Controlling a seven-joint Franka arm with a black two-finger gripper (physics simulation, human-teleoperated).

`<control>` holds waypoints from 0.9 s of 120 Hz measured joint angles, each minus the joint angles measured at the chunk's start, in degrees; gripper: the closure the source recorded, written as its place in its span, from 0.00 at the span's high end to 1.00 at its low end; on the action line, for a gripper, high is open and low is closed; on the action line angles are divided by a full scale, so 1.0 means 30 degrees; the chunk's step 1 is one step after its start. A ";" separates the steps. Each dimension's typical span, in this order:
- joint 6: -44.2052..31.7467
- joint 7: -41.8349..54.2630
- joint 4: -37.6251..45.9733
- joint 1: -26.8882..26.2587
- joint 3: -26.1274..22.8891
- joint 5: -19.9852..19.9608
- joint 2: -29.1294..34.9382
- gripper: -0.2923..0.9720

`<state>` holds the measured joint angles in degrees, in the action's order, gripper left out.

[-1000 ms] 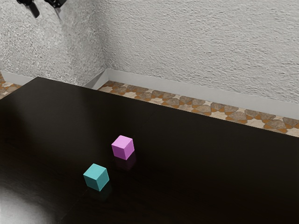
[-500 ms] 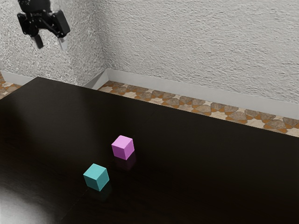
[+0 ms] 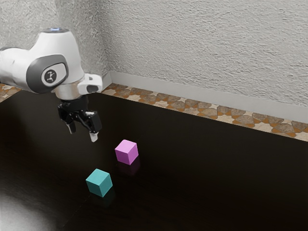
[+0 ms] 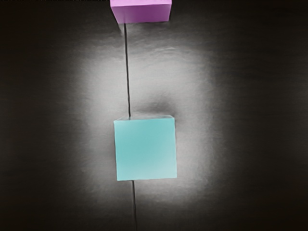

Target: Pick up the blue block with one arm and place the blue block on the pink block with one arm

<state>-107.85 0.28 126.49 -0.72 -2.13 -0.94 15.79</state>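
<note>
1. Our dark worktop (image 3: 216,168) carries both cubes
2. Our white arm (image 3: 43,67) comes in above the worktop from the exterior view's left
3. Our gripper (image 3: 83,132) hovers in the air, fingers spread wide, nothing between them
4. The blue block (image 3: 99,182) (image 4: 145,149) sits flat toward the worktop's near edge, below our hand
5. The pink block (image 3: 126,151) (image 4: 141,10) rests near it, not touching, on the far-edge side
</note>
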 joint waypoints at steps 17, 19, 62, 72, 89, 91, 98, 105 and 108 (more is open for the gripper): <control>-0.2477 0.0045 0.2135 0.0004 -0.0140 0.0024 0.0094 0.77; -0.2732 0.0053 0.2347 0.0004 -0.0140 0.0028 0.0123 0.77; -0.5761 0.0415 0.4531 -0.0001 -0.0365 0.0010 0.0333 0.77; -0.6160 0.0489 0.5078 0.0004 -0.0410 -0.0014 0.0290 0.77; -0.7000 0.0584 0.5937 0.0001 -0.0835 -0.0077 0.0099 0.77; -0.7094 0.0593 0.6010 0.0001 -0.0883 -0.0091 0.0081 0.77; -0.7370 0.0621 0.6182 0.0002 -0.0991 -0.0126 -0.0083 0.77; -0.7694 0.0647 0.6424 0.0003 -0.1028 -0.0148 -0.0316 0.77; -0.7840 0.0658 0.6534 0.0004 -0.1035 -0.0178 -0.0397 0.77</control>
<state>-131.37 2.25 146.10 -0.71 -5.24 -1.47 14.60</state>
